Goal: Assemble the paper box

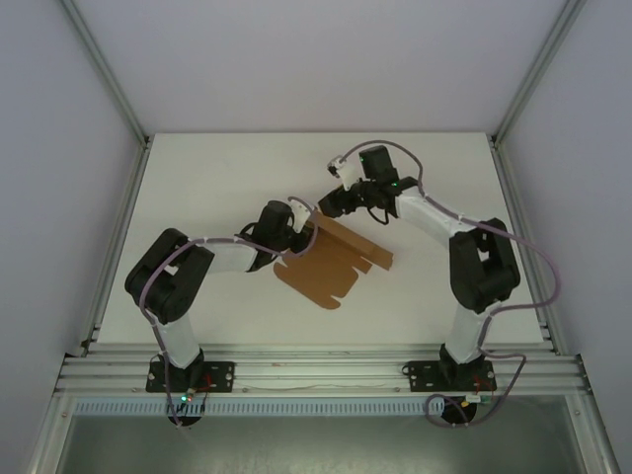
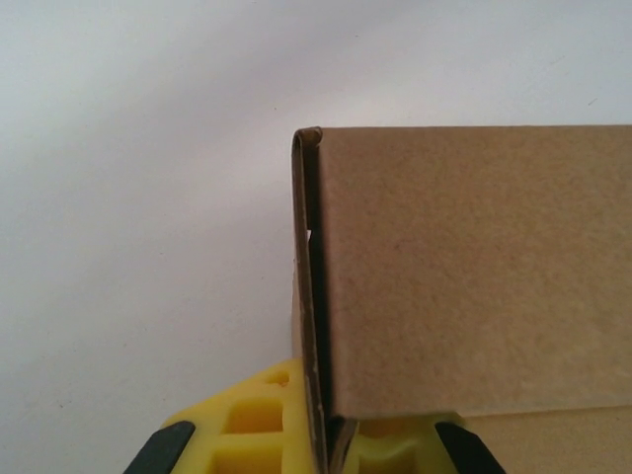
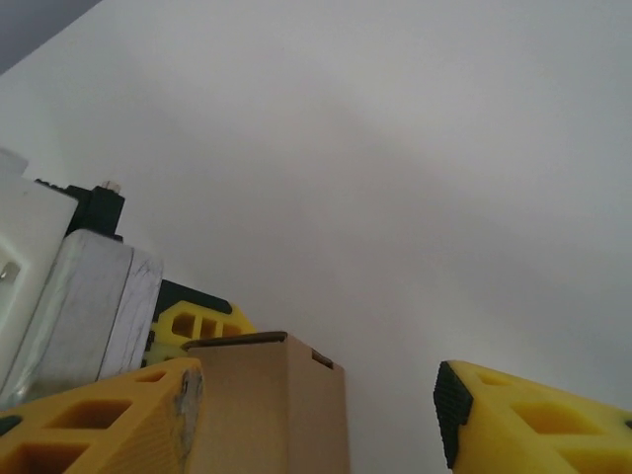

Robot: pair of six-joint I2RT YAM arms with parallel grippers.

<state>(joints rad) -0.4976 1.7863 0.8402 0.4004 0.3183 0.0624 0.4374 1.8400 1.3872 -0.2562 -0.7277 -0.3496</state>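
The paper box (image 1: 331, 265) is a brown die-cut cardboard sheet with one wall folded up, lying mid-table. My left gripper (image 1: 299, 230) is shut on its upright folded edge; in the left wrist view the yellow fingers (image 2: 247, 425) pinch the doubled cardboard (image 2: 474, 267). My right gripper (image 1: 332, 205) hovers at the sheet's far corner with its jaws open. In the right wrist view the folded wall (image 3: 267, 410) stands between the fingers (image 3: 523, 415), close against the left one, with a wide gap to the right one.
The white table (image 1: 197, 178) is fenced by an aluminium frame with posts at the back corners (image 1: 133, 118). The left arm's wrist housing (image 3: 79, 286) sits close to my right gripper's left finger.
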